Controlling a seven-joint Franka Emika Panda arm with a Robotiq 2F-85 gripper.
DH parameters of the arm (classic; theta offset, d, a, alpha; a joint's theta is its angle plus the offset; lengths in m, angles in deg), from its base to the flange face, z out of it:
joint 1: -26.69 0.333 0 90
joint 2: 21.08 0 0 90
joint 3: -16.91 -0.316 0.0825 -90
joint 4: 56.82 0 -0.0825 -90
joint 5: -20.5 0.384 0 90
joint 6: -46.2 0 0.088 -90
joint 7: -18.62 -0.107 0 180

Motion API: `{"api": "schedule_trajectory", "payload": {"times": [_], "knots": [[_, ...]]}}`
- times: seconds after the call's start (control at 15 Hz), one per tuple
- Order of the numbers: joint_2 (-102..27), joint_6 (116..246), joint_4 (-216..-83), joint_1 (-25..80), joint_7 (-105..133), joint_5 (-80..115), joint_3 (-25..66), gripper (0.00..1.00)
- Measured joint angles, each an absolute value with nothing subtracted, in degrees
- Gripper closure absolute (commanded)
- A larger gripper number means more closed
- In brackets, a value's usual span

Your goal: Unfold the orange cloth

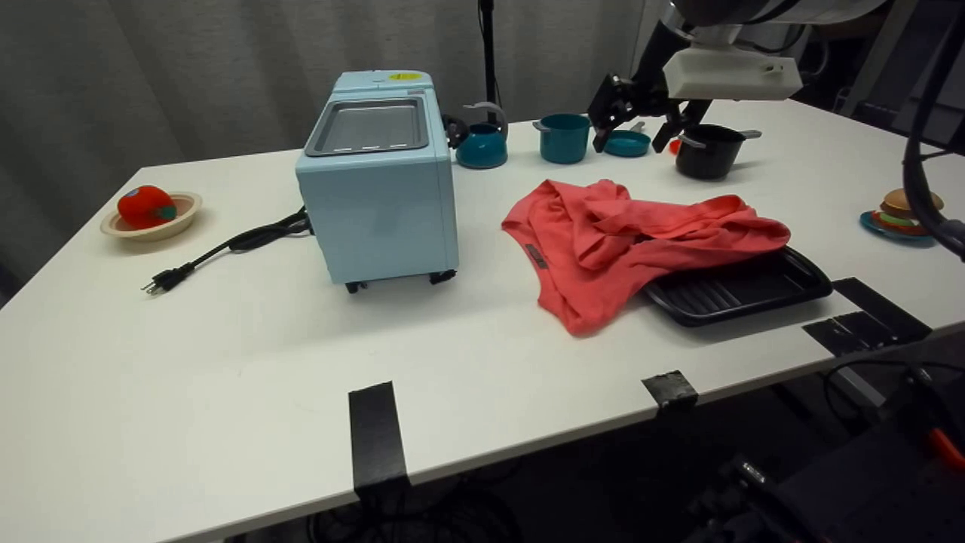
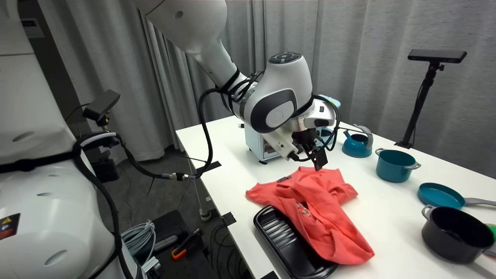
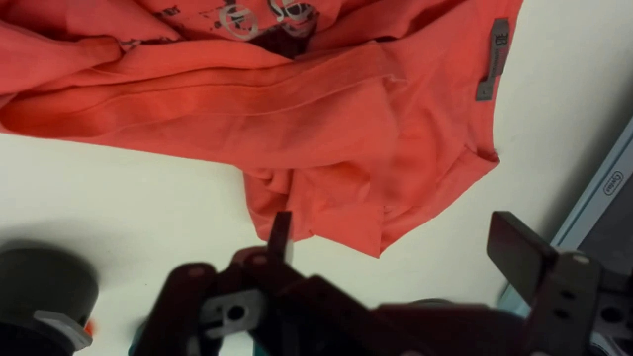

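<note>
I find a grey label (image 3: 497, 54) on the neckline of the orange cloth (image 3: 316, 123), bearing what reads as an ornate "B"; the line beneath is too fine to read. A dark and pale print (image 3: 240, 22) on the fabric is broken up by folds. The toaster oven (image 1: 381, 211) carries an oval badge (image 3: 613, 183) I cannot read with certainty and, on top, a yellow sticker (image 1: 405, 76) — also illegible. A warning label (image 2: 8, 226) with a yellow triangle is on the white robot casing (image 2: 50, 217).

The cloth lies rumpled on the tabletop (image 1: 226, 362), one end draped over the black tray (image 2: 277, 232). My claw (image 3: 397, 243) has its two fingers spread wide apart, above the tabletop near the cloth's edge.

Count: one teal kettle (image 2: 355, 146), one teal pot (image 2: 394, 170), one teal pan (image 2: 440, 195), one black pot (image 1: 709, 154), one burger (image 1: 905, 207) on one teal plate (image 1: 893, 232), one beige bowl (image 1: 151, 234) holding one red object (image 1: 143, 205).

Obscured: the cloth covers part of the tray, and in an exterior view the arm (image 2: 279, 89) blocks much of the oven. The wrist view cuts off the oven and black pot. A small red item (image 1: 674, 146) shows only partly beside that pot, and a green item (image 2: 492, 228) is cut off at the edge — I cannot identify either.
</note>
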State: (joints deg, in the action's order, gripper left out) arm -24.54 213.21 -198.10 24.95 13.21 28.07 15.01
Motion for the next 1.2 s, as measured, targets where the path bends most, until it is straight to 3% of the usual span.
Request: {"api": "schedule_trajectory", "payload": {"times": [0.67,0.93,1.13,1.2], "knots": [[-34.83,212.93,-193.57,24.95,13.23,25.43,16.80,0.00],[-37.44,211.03,-191.44,24.95,13.31,25.43,16.50,0.14],[-37.58,208.35,-190.93,24.99,13.31,25.43,16.42,0.12],[-37.58,207.42,-190.71,25.01,13.32,25.43,16.37,0.23]]}}
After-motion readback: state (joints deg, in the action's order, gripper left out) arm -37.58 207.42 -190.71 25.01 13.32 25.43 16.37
